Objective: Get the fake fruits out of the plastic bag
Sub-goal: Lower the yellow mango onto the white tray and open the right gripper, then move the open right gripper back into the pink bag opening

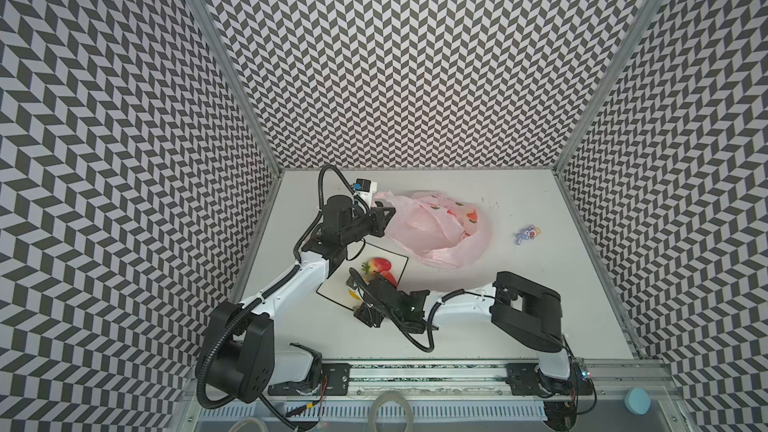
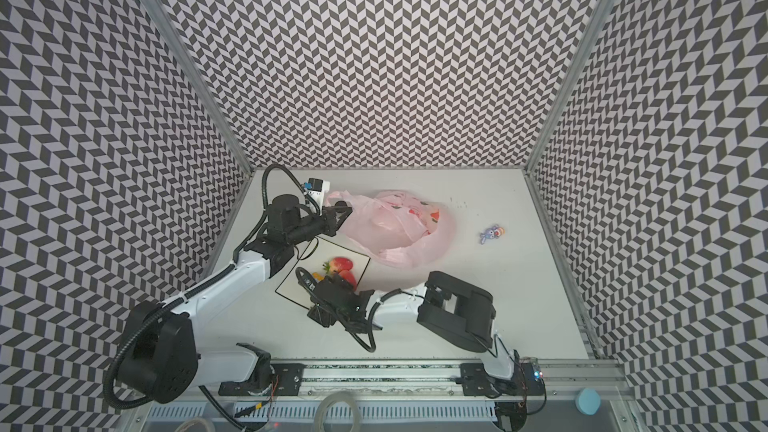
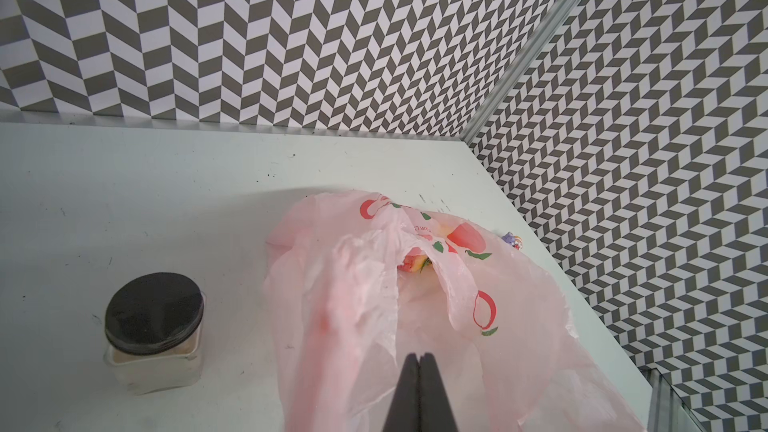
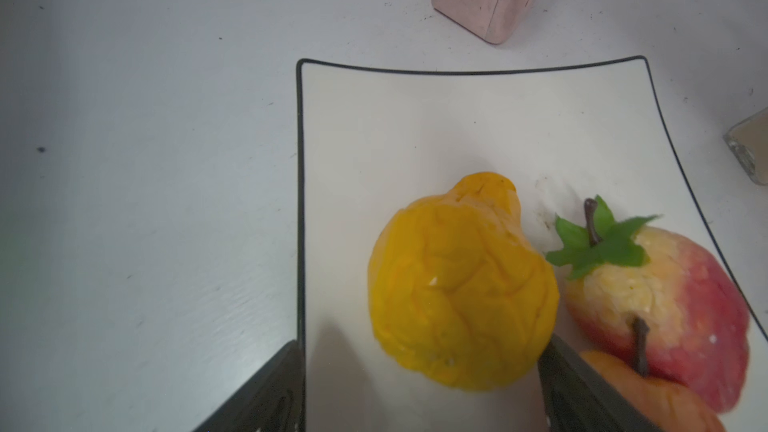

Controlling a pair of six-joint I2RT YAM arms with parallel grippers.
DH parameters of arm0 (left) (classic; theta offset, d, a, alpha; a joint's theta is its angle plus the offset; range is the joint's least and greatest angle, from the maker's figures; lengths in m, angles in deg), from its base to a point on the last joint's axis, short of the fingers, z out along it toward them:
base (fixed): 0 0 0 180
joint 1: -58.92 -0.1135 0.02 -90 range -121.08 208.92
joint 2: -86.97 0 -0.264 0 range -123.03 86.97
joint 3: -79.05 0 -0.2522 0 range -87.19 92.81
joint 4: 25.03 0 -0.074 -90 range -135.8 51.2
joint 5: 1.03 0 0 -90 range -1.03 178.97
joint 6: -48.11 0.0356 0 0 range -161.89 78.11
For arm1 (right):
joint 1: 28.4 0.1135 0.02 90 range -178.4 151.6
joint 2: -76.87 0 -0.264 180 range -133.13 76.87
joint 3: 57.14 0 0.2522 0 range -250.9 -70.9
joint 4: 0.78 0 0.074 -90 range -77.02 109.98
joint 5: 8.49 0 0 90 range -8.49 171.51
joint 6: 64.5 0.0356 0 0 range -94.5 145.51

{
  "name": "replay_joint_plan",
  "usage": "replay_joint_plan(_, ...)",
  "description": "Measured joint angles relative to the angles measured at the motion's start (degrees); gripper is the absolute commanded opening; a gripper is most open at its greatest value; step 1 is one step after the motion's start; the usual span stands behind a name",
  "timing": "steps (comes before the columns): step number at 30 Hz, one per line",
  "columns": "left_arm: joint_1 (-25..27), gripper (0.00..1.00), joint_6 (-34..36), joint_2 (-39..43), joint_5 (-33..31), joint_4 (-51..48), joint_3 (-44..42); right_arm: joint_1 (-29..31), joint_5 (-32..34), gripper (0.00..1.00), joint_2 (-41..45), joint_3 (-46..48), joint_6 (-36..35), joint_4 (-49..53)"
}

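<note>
White plate (image 4: 457,118) holds three fake fruits (image 4: 660,297); plastic bag (image 3: 519,326) shows one inside. Left claw (image 3: 419,361) clenched on bag; right claw (image 4: 424,340) released.

Both top views hang high up & look down into the box w/ grey-and-white zigzag walls (image 1: 415,56), so the pale grey table (image 1: 457,326) is far below. They sit side by side & share nearly all: the thin pink crinkly plastic bag (image 1: 436,238) (image 2: 399,230), the white square plate w/ a black rim (image 1: 334,290). Left wrist cam sits low, close to the bag (image 3: 519,326), facing the far corner past a clear jar w/ a black lid (image 3: 153,334). Right wrist cam is v. close over the plate (image 4: 457,118); a wrinkly yellow fake fruit (image 4: 461,284) fills the middle.
</note>
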Motion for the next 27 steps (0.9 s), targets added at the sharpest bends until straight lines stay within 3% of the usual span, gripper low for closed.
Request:
replay_joint_plan(10, 0.0, 0.0, -0.9, 0.0, 0.1, 0.5, 0.0, 2.8, -3.2, 0.75, 27.6, 19.3, 2.3, -9.7)
replay_joint_plan(17, 0.1, 0.0, -3.4, 0.0, 0.1, 2.7, -1.0, 1.6, 6.3, 0.68, 40.4, 22.9, 10.3, -4.2)
replay_joint_plan(22, 1.1, 0.0, -5.0, 0.2, 0.0, 3.4, -2.1, -6.8, 9.7, 0.56, 45.3, 20.6, 19.9, 4.8)
replay_joint_plan(27, 3.7, 0.0, -6.5, 2.2, -0.4, 3.7, -2.6, -15.1, 8.4, 0.49, 46.3, 18.4, 27.0, 9.8)
